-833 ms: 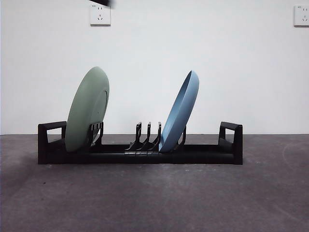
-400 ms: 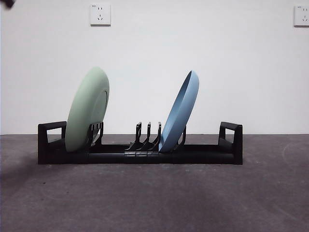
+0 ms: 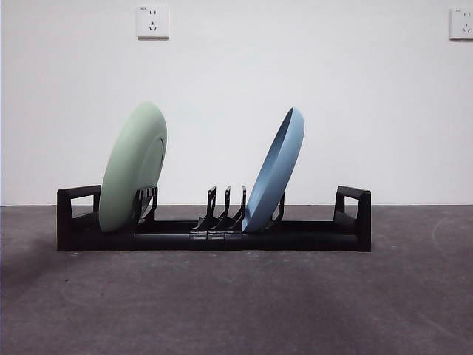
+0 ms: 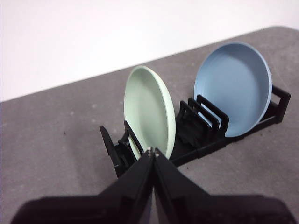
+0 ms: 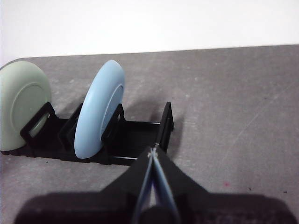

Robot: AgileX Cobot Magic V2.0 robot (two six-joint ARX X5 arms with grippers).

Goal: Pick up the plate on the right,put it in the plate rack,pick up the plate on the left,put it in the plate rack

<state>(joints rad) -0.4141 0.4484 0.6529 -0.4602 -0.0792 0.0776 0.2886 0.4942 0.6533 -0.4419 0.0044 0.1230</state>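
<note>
The long black plate rack lies across the middle of the table. A pale green plate stands tilted in its left end, and a blue plate leans among the prongs right of centre. Neither gripper shows in the front view. My left gripper is shut and empty, held back from the rack, on the green plate's side; the blue plate stands beyond it. My right gripper is shut and empty too, off the rack's right end, with the blue plate and green plate beyond.
Dark grey table surface stretches in front of the rack. A white wall with two sockets rises behind.
A black arm tip at the top edge of the front view slid leftward and has gone out of the picture. The plates and rack have not moved.
</note>
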